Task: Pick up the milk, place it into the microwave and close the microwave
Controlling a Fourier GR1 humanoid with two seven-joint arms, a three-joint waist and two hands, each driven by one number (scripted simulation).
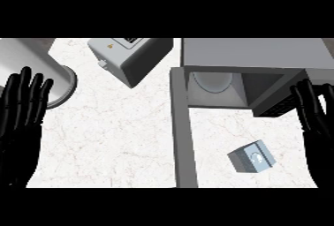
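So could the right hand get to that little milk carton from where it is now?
Probably yes: the milk carton lies on bare counter, just inward of the open right hand, with nothing between them.

A grey toaster (130, 55) sits tilted on the white marble counter (111, 141), near its back edge.

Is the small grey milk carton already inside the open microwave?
No, the small grey milk carton lies on the white marble counter, in front of the open grey microwave.

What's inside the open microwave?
Inside the microwave only a round white plate shows on its floor. The top covers the back of the inside, so that part is hidden. The milk carton is outside.
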